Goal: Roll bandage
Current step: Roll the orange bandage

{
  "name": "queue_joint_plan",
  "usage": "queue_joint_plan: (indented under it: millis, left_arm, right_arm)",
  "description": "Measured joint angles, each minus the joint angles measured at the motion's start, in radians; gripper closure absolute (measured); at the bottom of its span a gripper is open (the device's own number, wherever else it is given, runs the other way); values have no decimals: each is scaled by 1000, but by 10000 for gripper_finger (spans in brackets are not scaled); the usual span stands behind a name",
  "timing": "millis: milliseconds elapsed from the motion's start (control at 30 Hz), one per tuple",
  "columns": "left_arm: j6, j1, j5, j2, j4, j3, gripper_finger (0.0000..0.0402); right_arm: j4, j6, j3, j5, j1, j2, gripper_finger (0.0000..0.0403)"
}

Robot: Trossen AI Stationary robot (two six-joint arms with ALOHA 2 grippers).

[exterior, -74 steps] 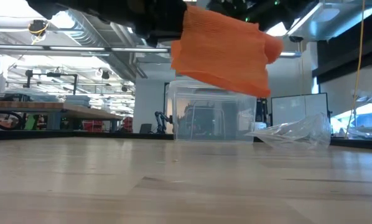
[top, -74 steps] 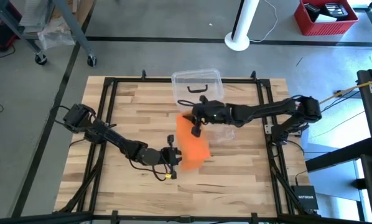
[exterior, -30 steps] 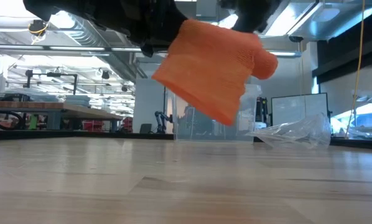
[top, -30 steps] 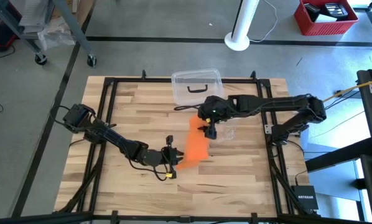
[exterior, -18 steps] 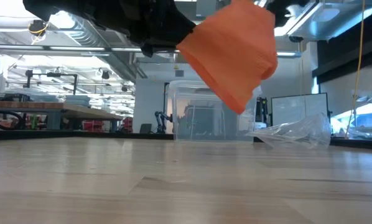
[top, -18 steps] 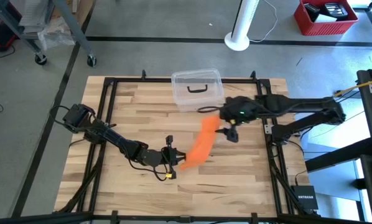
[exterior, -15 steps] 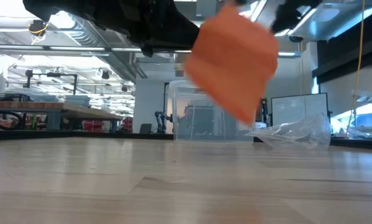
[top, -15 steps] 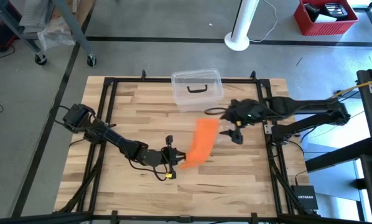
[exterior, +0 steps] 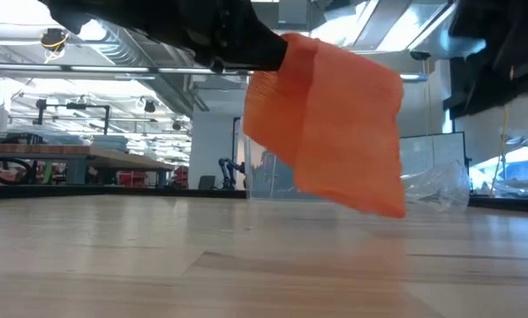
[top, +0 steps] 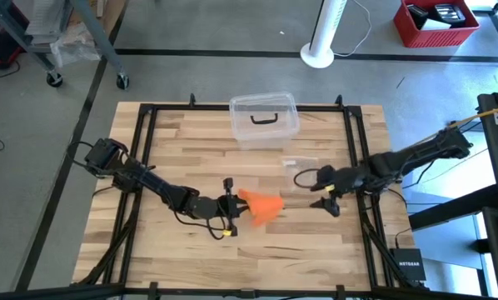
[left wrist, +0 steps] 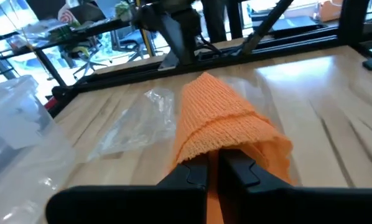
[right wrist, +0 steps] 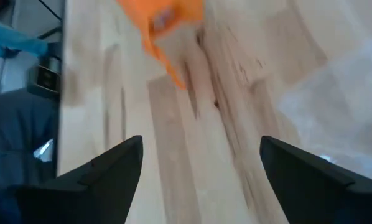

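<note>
My left pincer [top: 231,207] pinches the limp, light bandage [top: 261,205] by one end; I'd grab its free end with the spread right pincer [top: 326,198].

One word reads: "NETGEAR" in white on the small black box [top: 408,268] on the table top, at the right edge near the front corner

Left gripper [top: 232,206] near table centre, clamped on orange bandage [top: 260,205], right gripper [top: 326,192] well apart toward right edge, fingers spread, clear plastic box [top: 264,119] at far edge, small clear wrapper [top: 299,169] between.
</note>
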Motion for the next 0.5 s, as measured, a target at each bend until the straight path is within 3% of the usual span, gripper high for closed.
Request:
queue_joint_plan:
  millis: [100, 233, 333, 500]
  left_arm:
    - [0, 17, 0, 0, 2, 0, 400]
    - [24, 31, -2, 0, 18, 0, 400]
    - [26, 38, -1, 0, 24, 0, 400]
    - [22, 40, -2, 0, 28, 0, 400]
  right_arm:
    - [147, 6, -85, 40, 24, 44, 78]
    - [607, -59, -216, 81, 60, 122, 78]
    - [877, -141, -285, 175, 91, 211, 78]
    - [971, -188, -309, 276, 105, 382, 78]
